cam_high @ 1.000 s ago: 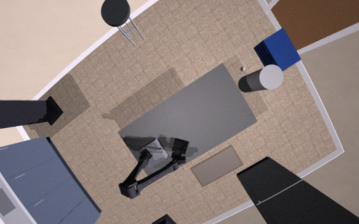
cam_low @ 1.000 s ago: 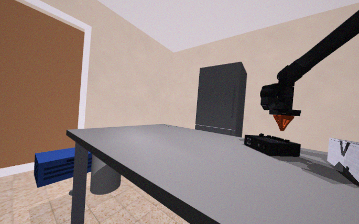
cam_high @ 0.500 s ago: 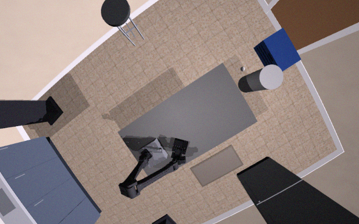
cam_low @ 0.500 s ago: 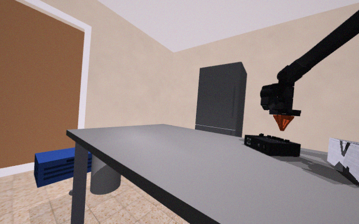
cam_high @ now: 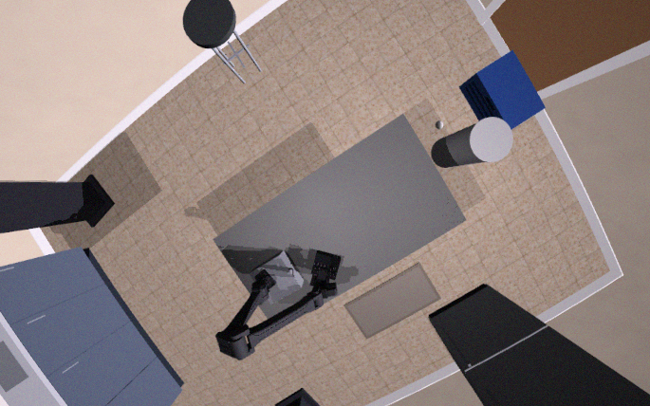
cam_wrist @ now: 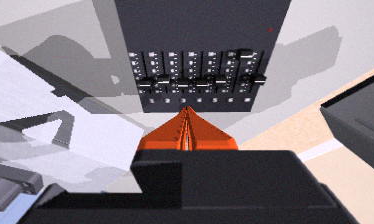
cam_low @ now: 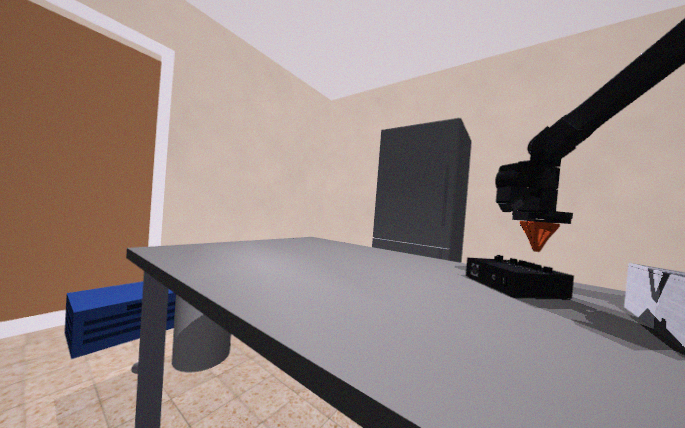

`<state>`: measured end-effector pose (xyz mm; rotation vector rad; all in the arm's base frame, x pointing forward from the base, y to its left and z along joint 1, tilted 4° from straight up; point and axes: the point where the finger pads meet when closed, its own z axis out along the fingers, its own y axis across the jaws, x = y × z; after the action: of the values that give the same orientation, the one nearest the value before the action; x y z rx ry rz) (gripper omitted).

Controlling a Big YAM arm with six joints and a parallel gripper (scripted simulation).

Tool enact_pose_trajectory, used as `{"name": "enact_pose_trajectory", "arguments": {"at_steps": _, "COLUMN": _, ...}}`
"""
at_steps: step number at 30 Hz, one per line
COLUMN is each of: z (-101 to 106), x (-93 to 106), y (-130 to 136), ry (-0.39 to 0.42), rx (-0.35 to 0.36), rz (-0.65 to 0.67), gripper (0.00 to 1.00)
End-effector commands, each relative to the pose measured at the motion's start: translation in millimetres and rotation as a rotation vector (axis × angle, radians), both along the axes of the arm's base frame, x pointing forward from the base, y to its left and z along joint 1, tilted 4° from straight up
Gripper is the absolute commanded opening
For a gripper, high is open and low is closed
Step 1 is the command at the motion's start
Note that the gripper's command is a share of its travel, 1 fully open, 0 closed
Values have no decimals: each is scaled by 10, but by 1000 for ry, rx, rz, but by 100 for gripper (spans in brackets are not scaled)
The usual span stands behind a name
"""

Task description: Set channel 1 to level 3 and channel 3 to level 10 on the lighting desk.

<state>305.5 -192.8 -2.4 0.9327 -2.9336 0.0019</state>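
Orange wedge-fingered hand (cam_low: 537,249) (cam_wrist: 187,111) shut, nothing gripped, above black boxy lighting desk (cam_high: 325,266) (cam_low: 544,284) (cam_wrist: 203,25) on grey rectangular tabletop (cam_high: 347,196) (cam_low: 302,297); probably closed to nudge fader caps singly.

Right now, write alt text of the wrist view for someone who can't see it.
Closed orange gripper fingers point at a dark lighting desk with a row of black fader caps, one near the right standing well above the others. A pale block lies to the left, and a dark cabinet-like shape shows at the right edge.
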Motion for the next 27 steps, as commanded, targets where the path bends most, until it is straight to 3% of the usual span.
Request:
{"name": "enact_pose_trajectory", "arguments": {"at_steps": 1, "z": -72, "x": -14, "y": 1, "ry": -1, "rx": 3, "rz": 7, "gripper": 0}}
{"name": "enact_pose_trajectory", "arguments": {"at_steps": 27, "z": -214, "x": -39, "y": -21, "ry": -1, "rx": 4, "rz": 0, "gripper": 0}}
